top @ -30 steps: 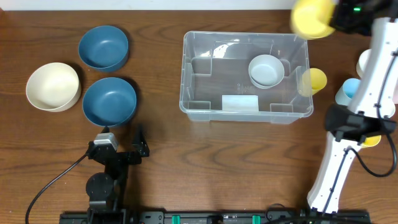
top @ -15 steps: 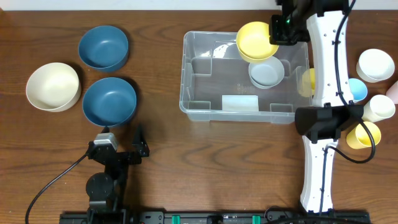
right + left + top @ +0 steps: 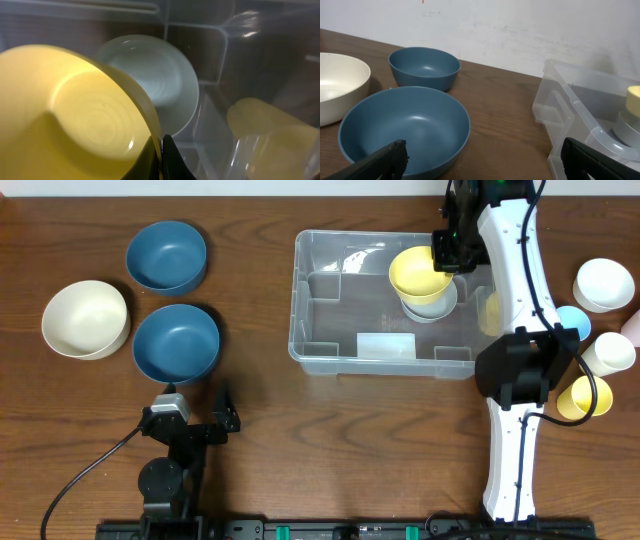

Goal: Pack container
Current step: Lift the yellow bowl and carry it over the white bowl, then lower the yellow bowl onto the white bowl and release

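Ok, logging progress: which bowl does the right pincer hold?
The yellow bowl, gripped by the right pincer above the pale bowl in the container; no other is held.

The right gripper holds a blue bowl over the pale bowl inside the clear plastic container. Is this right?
No: the round bowl in the right gripper is yellow, not blue, as the overhead view shows. It hangs over the pale bowl in the large clear plastic container.

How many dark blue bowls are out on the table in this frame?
2. One round dark blue bowl sits far left; the second dark blue bowl lies just nearer the robot, beside the round cream bowl. None seems hidden.
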Available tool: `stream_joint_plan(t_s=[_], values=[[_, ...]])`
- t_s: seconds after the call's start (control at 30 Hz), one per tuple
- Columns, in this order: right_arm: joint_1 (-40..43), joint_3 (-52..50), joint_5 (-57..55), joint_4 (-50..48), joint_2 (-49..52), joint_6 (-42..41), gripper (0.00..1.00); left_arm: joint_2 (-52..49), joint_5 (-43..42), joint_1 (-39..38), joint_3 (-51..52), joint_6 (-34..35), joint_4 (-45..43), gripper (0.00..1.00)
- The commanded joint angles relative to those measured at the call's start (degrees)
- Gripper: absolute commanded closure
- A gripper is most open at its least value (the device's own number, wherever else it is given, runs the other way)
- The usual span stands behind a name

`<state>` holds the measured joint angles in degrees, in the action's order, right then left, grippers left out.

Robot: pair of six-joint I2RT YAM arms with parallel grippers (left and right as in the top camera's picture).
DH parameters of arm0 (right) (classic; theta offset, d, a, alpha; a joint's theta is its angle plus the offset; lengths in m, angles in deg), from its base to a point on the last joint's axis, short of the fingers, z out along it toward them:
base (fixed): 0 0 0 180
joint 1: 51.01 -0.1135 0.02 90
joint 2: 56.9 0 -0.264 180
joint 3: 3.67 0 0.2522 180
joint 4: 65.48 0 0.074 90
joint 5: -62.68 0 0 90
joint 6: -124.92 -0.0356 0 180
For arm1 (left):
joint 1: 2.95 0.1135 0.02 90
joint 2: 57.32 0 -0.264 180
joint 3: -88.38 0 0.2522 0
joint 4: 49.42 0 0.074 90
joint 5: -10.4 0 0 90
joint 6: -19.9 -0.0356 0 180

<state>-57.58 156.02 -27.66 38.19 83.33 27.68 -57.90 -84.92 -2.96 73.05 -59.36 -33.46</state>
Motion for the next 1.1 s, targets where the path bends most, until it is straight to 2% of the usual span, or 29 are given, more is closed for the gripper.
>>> stream_joint_plan(t_s=[0.0,0.17,0.4,0.43,0.57,0.6,0.87,1.07], values=[[0.52,-3.23,-3.02,-1.88,-0.17,-1.97,0.99,0.35,0.04,0.11,1.33,0.50,1.40,0.02],[1.44,-8.68,-3.82,-6.84,-0.17,-3.10,0.99,0.35,0.02,0.11,1.33,0.50,1.40,0.02],[2.75,-10.73,-3.93,-9.07,-0.17,-3.45,0.99,0.35,0.02,0.11,1.33,0.50,1.40,0.02],[2.86,-10.73,-3.93,-9.25,-0.17,-3.43,0.96,0.35,0.02,0.11,1.33,0.50,1.40,0.02],[2.97,-10.71,-3.85,-9.40,-0.17,-3.23,0.56,0.35,0.04,0.11,1.33,0.50,1.40,0.02],[2.93,-10.71,-3.69,-9.44,-0.17,-2.73,0.53,0.35,0.02,0.11,1.33,0.50,1.42,0.02],[1.64,-7.32,-1.20,-8.46,-0.28,-1.40,0.52,0.35,0.04,0.11,1.33,0.50,1.40,0.02],[0.42,2.32,-0.46,-3.34,-0.52,-1.22,0.57,0.35,0.02,0.11,1.33,0.50,1.42,0.02]])
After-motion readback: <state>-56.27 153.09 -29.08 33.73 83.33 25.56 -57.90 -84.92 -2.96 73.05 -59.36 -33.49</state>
